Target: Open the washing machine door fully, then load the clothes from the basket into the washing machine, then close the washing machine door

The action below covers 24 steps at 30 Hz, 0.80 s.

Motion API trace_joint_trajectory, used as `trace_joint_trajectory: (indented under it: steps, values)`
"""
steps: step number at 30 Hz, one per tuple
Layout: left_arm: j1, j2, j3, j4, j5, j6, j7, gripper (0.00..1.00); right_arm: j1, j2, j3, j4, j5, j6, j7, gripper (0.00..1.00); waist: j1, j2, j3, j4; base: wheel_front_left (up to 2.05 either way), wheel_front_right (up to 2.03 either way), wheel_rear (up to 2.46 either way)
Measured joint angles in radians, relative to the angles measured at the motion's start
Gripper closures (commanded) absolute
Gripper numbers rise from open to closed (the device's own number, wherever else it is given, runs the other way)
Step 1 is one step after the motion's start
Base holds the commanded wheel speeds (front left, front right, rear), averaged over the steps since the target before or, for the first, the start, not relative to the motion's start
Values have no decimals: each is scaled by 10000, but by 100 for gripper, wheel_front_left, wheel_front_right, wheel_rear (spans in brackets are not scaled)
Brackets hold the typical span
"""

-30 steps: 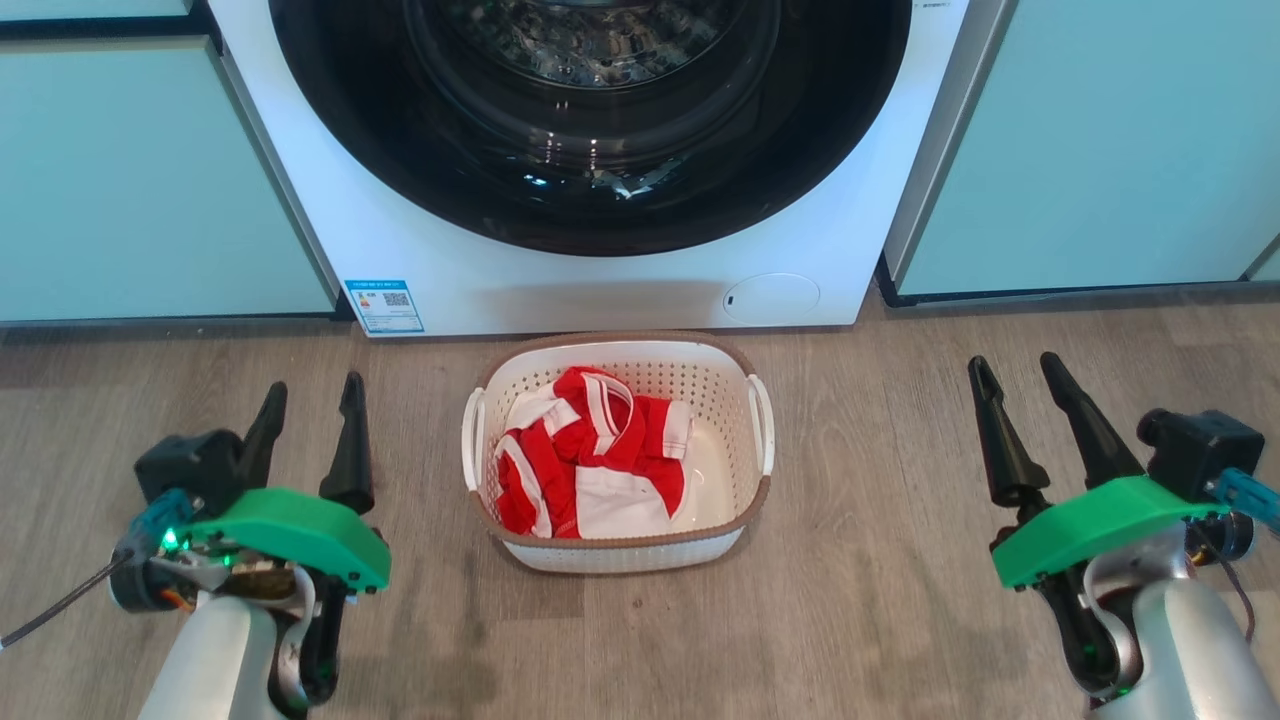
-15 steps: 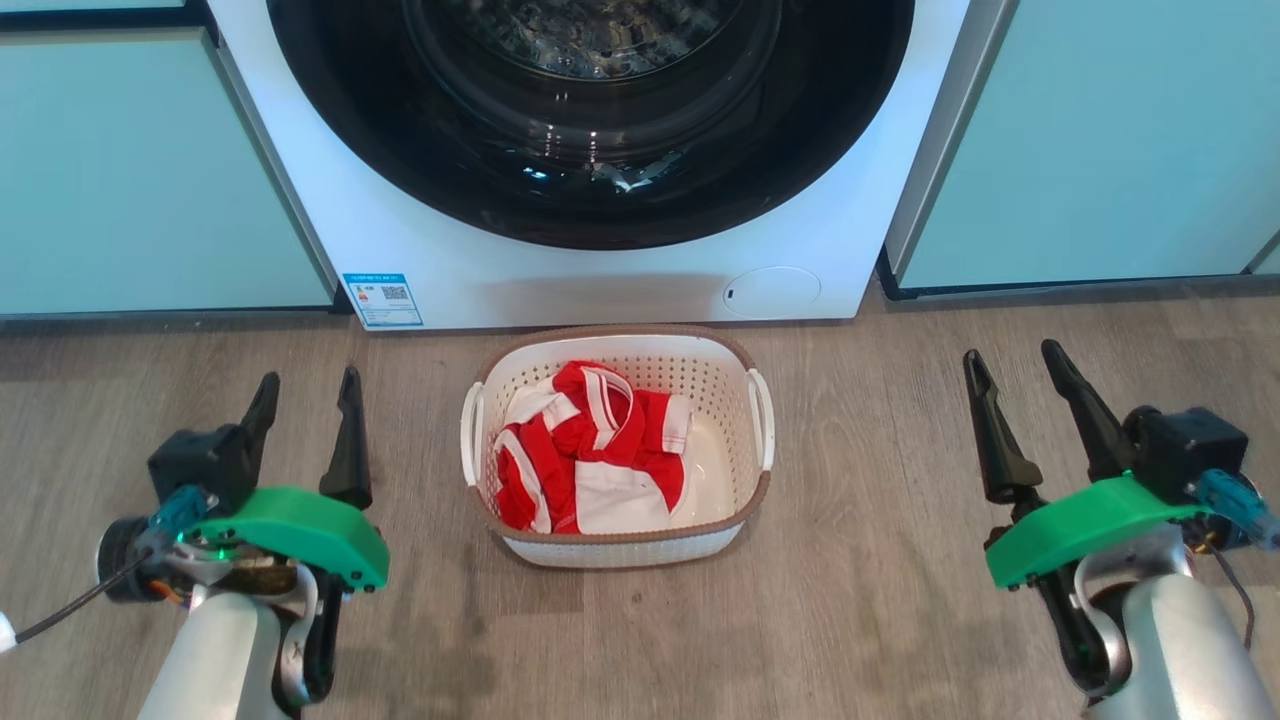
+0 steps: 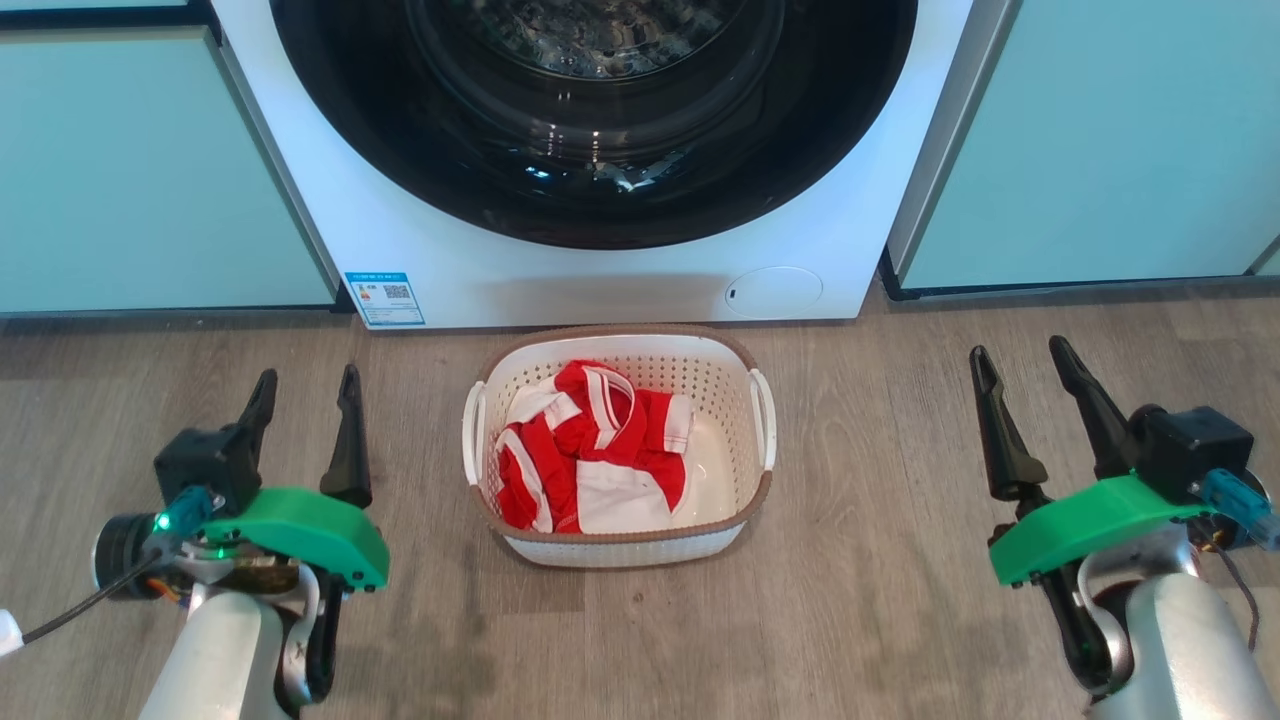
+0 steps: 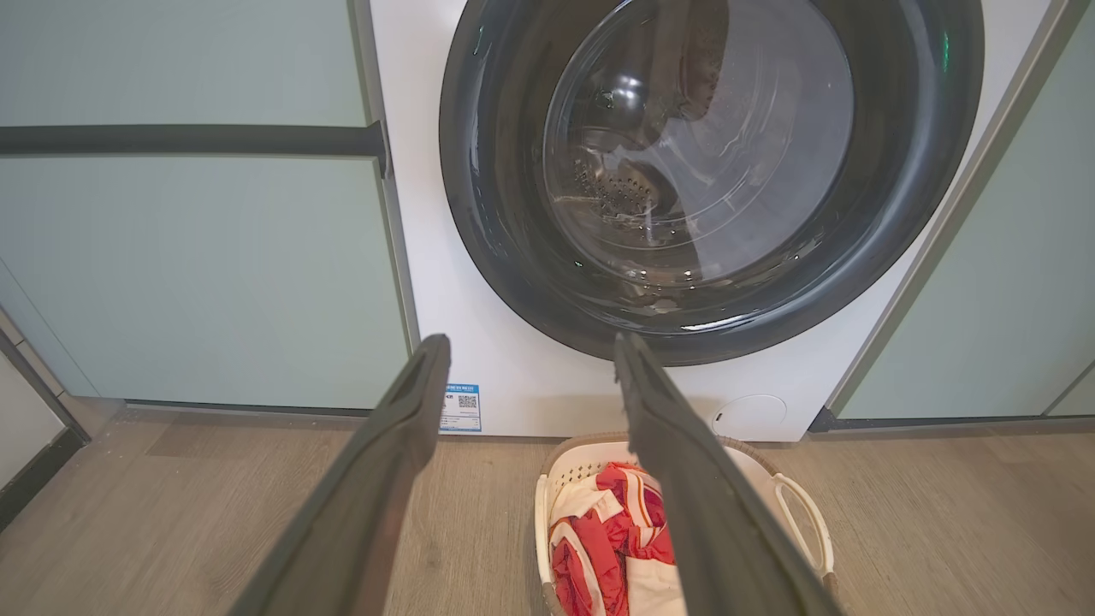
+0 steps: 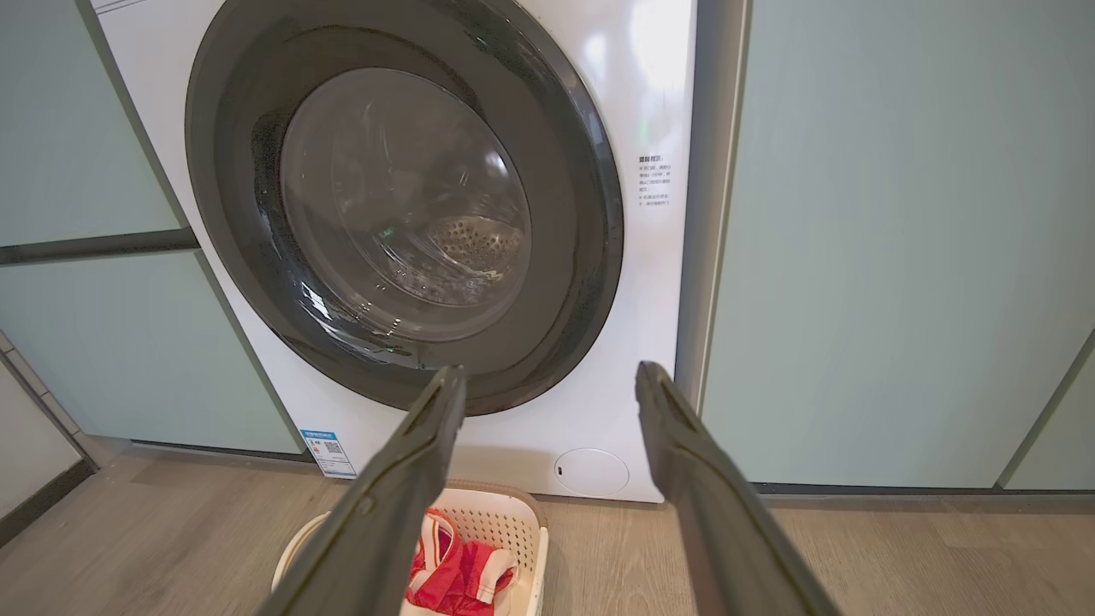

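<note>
The washing machine [image 3: 560,285] stood square ahead of me with the washing machine door [image 3: 595,110] shut against its front. I judged we were on the very first step, and the next move called for an arm to rise to that black rim and find an edge to pull, though I couldn't tell which side. The basket [image 3: 620,336] sat just before the machine, the clothes [image 3: 585,450] bunched inside. The left end effector [image 3: 309,372] and right end effector [image 3: 1018,346] hung spread wide and empty either side, with teal cabinets [image 3: 130,180] flanking over a grey wood-look floor [image 3: 880,520].
</note>
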Motion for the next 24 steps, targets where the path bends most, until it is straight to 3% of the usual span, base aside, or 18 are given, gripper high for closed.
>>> trace_joint_trajectory:
  steps: [24]
  values:
    - [-1,203,-238,29,-23,134,40,0,1,46,-82,31,0,0,0,0,0,0,-16,-78,3,3,-6]
